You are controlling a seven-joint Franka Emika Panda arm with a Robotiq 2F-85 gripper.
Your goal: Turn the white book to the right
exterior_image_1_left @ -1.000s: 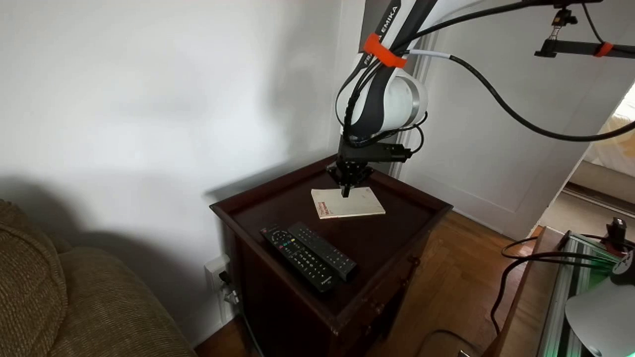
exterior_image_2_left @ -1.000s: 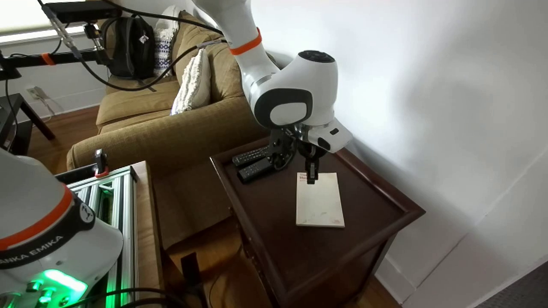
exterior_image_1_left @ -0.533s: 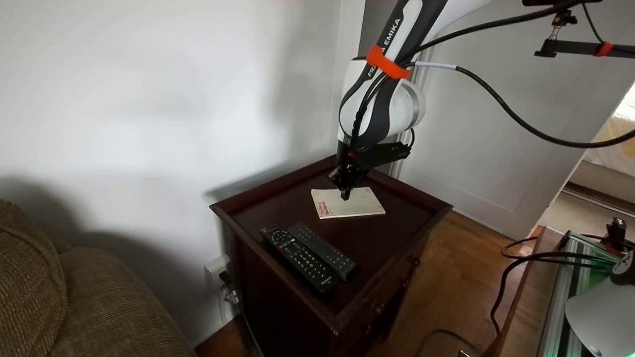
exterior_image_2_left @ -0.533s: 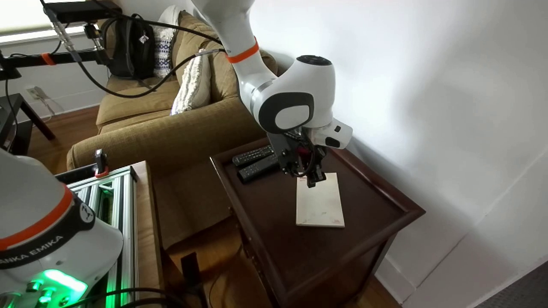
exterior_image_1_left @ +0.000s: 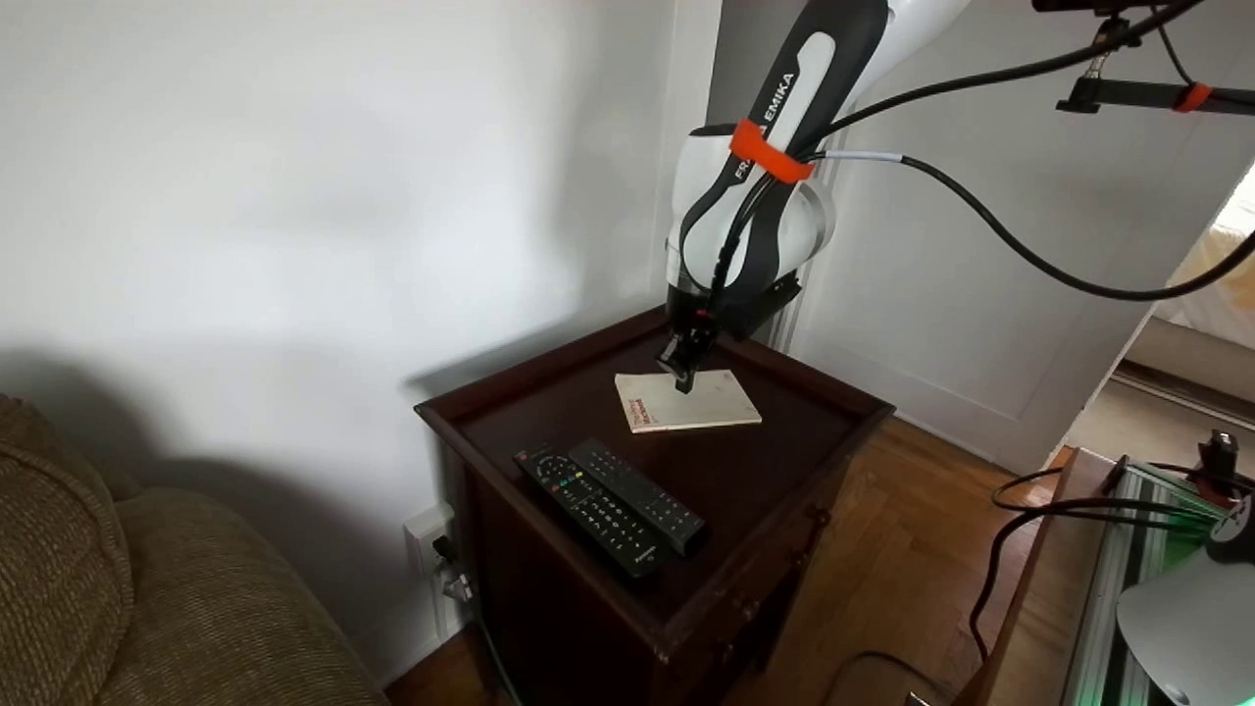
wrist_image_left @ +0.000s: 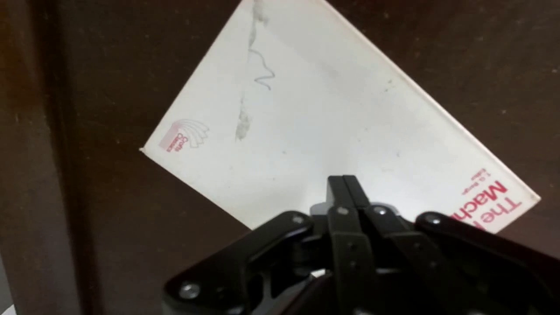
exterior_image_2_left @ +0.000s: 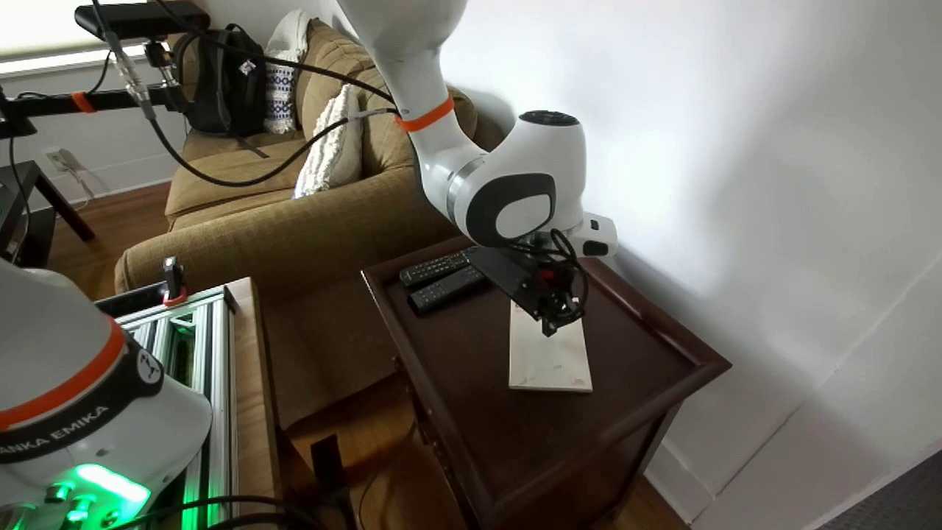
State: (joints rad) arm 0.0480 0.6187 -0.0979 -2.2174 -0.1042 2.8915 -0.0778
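Dark brown tabletop (exterior_image_1_left: 726, 466); white book (wrist_image_left: 315, 118) flat, smudged, red-lettered; end effector (wrist_image_left: 348, 180) tips together.

Two black remotes (exterior_image_1_left: 592, 512) just beside each other on a dark surface (exterior_image_1_left: 750, 466)
In an exterior view, a brown couch (exterior_image_2_left: 294, 228) stands left, a backpack (exterior_image_2_left: 243, 96) at its far end, a white pillow (exterior_image_2_left: 327, 160) nearer.

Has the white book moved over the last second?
No. In both exterior views the white book keeps the same place and angle against the table's rim, with no visible shift.
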